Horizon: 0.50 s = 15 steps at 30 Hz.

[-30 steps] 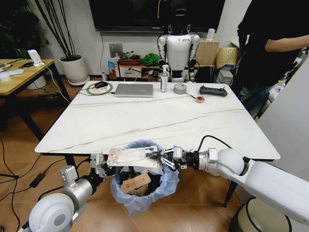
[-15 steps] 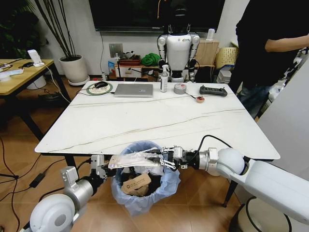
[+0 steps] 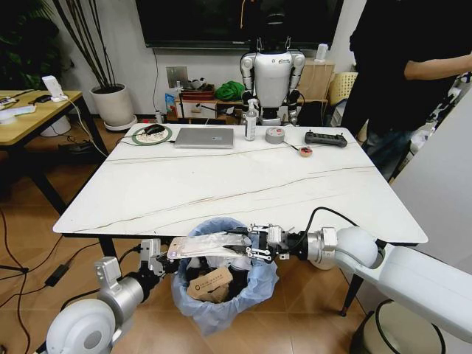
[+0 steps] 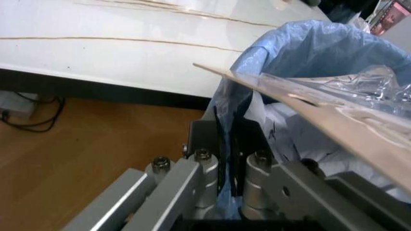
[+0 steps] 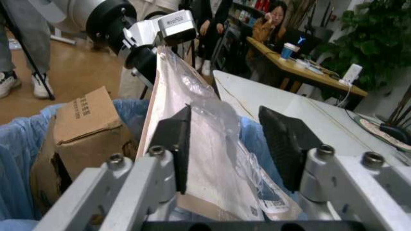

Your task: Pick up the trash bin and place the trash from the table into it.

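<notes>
The trash bin (image 3: 221, 295), lined with a light-blue bag (image 4: 301, 53), hangs just off the table's (image 3: 243, 184) near edge. My left gripper (image 3: 164, 258) (image 4: 224, 144) is shut on the bin's rim and bag. A flat card-and-clear-plastic package (image 3: 203, 245) (image 5: 199, 159) lies tilted across the bin's mouth. My right gripper (image 3: 247, 243) (image 5: 231, 139) is at the package's end over the bin, and it is open, with a finger on each side of the package. A brown cardboard box (image 3: 209, 282) (image 5: 83, 130) sits inside the bin.
At the table's far side are a laptop (image 3: 204, 137), a spray bottle (image 3: 251, 122), a grey tape roll (image 3: 275, 134), a black controller (image 3: 326, 138) and a small red item (image 3: 304, 151). Another robot (image 3: 273, 74) stands behind it. A wooden desk (image 3: 29, 110) is at the left.
The package has sunk a little lower over the bin's mouth. The bin and both grippers have shifted slightly to the right.
</notes>
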Motion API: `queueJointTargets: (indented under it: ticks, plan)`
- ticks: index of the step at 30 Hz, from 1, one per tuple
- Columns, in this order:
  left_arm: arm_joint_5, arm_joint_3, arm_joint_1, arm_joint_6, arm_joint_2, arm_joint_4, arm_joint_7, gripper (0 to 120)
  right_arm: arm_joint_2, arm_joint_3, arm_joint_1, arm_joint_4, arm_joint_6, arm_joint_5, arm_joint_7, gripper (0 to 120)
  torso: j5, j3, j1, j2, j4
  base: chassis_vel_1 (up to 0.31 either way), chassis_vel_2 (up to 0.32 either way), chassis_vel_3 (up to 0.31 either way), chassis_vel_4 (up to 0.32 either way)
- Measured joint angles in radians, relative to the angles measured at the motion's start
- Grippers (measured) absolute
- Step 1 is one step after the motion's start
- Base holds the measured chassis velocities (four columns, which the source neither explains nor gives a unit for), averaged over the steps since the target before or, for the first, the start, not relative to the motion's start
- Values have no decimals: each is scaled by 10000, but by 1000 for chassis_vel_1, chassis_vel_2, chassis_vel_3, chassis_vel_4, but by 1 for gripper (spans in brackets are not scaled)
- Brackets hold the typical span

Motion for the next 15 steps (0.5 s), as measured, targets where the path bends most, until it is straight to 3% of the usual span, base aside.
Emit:
queueJointTargets:
  ticks: [4, 15]
  plan:
    - [17, -12, 61, 5, 89, 0, -16, 0, -59, 92, -115, 19, 67, -8, -61, 60, 0, 0, 0, 0, -1, 0, 0, 0, 0]
    - [99, -69, 217, 15, 279, 1, -45, 0, -84, 186, -249, 37, 167, -69, -111, 97, -1, 0, 0, -2, 0, 0, 0, 0, 0]
